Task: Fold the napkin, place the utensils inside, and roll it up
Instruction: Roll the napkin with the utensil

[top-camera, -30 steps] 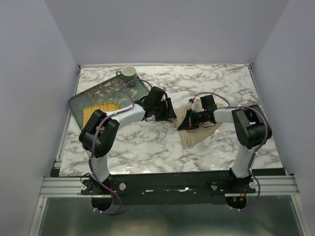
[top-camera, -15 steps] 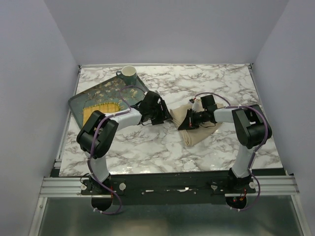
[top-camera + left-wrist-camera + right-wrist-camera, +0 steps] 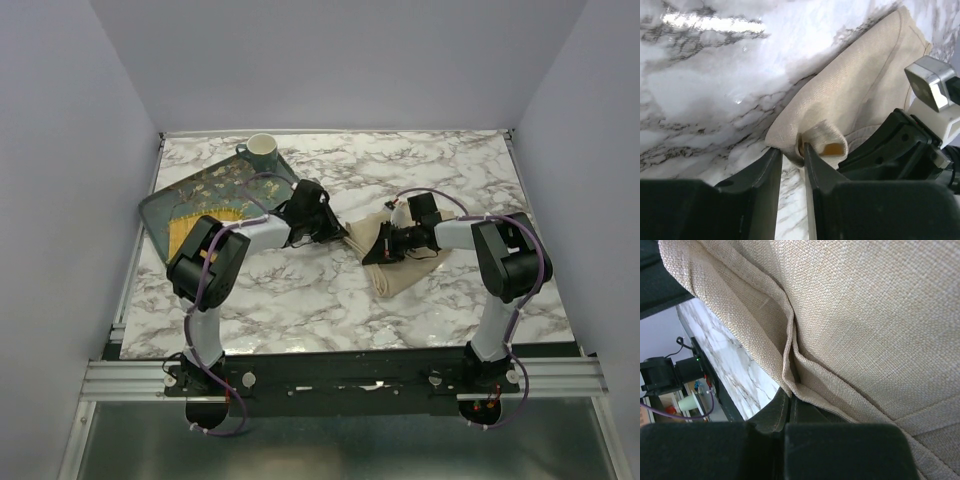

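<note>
The beige napkin (image 3: 402,268) lies bunched and partly folded on the marble table, right of centre. My left gripper (image 3: 337,228) sits at its left corner. In the left wrist view the fingers (image 3: 771,167) stand close together, and a rolled corner of the napkin (image 3: 867,95) is at the tips of the left gripper (image 3: 790,151). My right gripper (image 3: 372,250) rests on the napkin's left part. Its jaws are shut, and a folded hem of the napkin (image 3: 875,325) runs into the tips of the right gripper (image 3: 790,399). The utensils are hidden.
A dark teal floral tray (image 3: 165,205) lies at the back left with something yellow (image 3: 186,230) on it. A cup (image 3: 262,150) stands at the tray's far corner. The right gripper's black body (image 3: 895,147) is close beside my left fingers.
My left arm has shifted: its wrist drew slightly left and came back toward the napkin's corner, and its elbow moved. The right arm and napkin stay put.
</note>
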Controlling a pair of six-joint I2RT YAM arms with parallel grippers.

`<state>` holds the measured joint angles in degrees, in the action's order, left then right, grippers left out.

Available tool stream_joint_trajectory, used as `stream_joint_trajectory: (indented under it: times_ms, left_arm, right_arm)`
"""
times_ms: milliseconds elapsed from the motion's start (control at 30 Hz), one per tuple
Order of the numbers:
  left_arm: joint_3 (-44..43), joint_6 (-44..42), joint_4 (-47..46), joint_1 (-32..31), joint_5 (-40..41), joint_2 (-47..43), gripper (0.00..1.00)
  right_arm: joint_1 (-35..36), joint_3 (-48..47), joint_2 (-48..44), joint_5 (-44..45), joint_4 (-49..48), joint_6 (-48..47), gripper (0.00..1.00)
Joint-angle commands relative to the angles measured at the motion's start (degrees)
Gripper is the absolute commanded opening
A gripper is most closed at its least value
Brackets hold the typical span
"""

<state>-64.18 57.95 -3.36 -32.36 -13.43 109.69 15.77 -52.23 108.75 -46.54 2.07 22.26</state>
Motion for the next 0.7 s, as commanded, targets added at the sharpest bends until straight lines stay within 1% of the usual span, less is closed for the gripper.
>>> stream_joint_trajectory:
  times_ms: [0, 67, 100, 300, 367, 500, 533, 567, 600, 667]
  left_arm:
    - [-4.62, -2.75, 2.54, -0.34, 2.0, 1.05, 0.14]
    - [-6.65, -4.6, 5.01, -0.34, 2.88, 2.1, 0.05]
    - [-9.01, -4.87, 7.37, -0.34, 3.06, 2.54, 0.0]
    - [-17.45, -7.59, 14.41, -0.69, 1.83, 7.64, 0.0]
    - [-18.69, -8.12, 15.48, -0.69, 1.65, 9.31, 0.0]
    - [-18.87, -9.52, 15.13, -0.86, 2.88, 8.61, 0.0]
    - [-18.96, -9.96, 15.22, -0.95, 3.15, 8.18, 0.01]
    - [-19.22, -10.31, 15.57, -1.04, 3.06, 7.91, 0.05]
    - [-19.14, -10.66, 15.75, -1.04, 2.8, 7.65, 0.17]
    - [-18.26, -11.37, 15.75, -1.48, 3.06, 5.63, 0.33]
  right_arm:
    - [-0.65, 1.69, 2.43, 10.33, 6.81, -2.66, 0.01]
    - [-0.57, 1.6, 2.61, 10.6, 6.9, -2.57, 0.01]
    - [-0.74, 1.43, 2.7, 10.68, 7.16, -2.66, 0.01]
    - [-0.65, 1.16, 2.7, 12.27, 7.87, -2.57, 0.01]
    - [-0.74, 1.08, 2.7, 12.62, 7.95, -2.4, 0.0]
    - [-0.65, 0.81, 2.43, 12.88, 8.74, -2.31, 0.01]
    - [-0.65, 0.72, 2.35, 12.97, 8.92, -2.48, 0.01]
    - [-0.65, 0.2, 2.34, 13.32, 9.18, -2.57, 0.01]
    - [-0.74, -0.07, 2.26, 13.41, 9.97, -2.66, 0.01]
    - [-0.74, -0.85, 2.52, 13.5, 10.5, -3.1, 0.01]
